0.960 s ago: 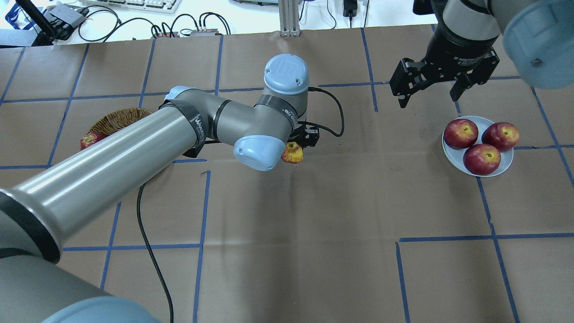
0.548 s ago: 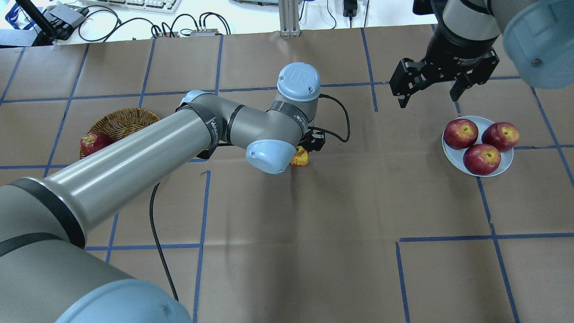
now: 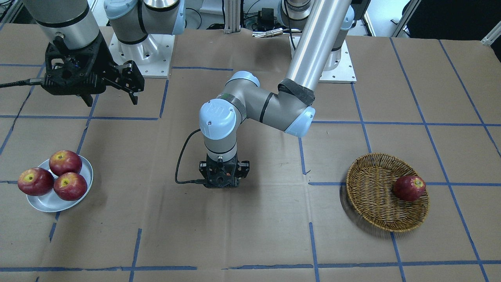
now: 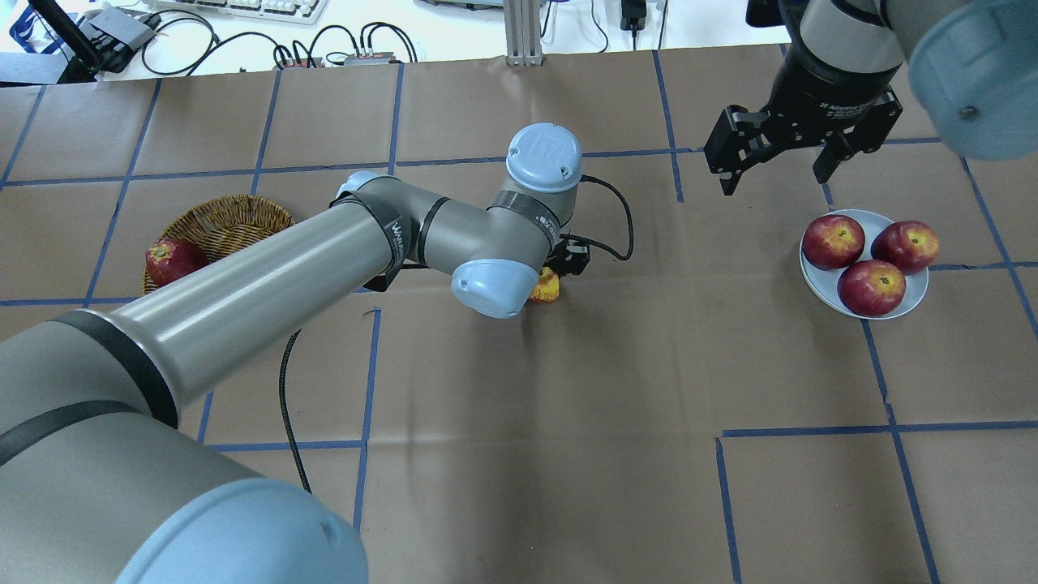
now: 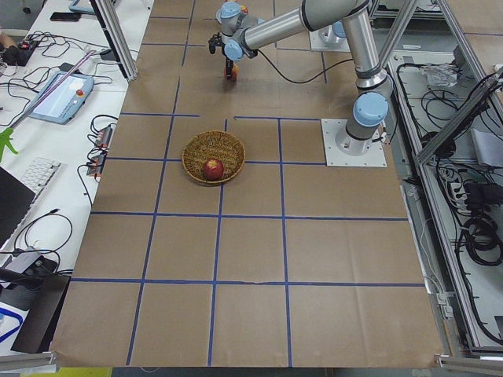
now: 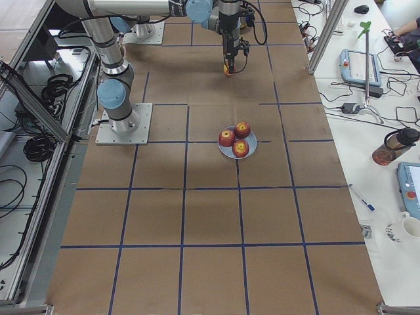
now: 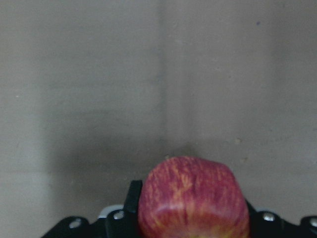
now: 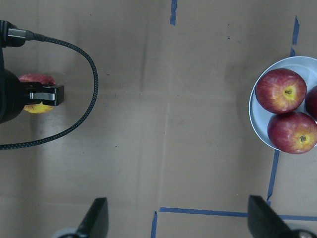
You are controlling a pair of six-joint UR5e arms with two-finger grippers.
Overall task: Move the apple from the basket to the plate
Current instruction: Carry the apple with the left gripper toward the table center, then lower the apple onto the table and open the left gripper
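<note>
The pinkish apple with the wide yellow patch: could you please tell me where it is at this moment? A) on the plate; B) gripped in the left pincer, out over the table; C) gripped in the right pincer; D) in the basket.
B: the left pincer is shut on the apple over the brown paper, between the basket and the plate; the right pincer is open and empty.

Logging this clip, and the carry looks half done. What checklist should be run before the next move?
1. Left gripper shut on apple: ok.
2. Apple out of basket: ok.
3. Right gripper open, empty: ok.
4. Room on plate beside three apples: cannot tell.
5. Apple off the table: cannot tell.
</note>
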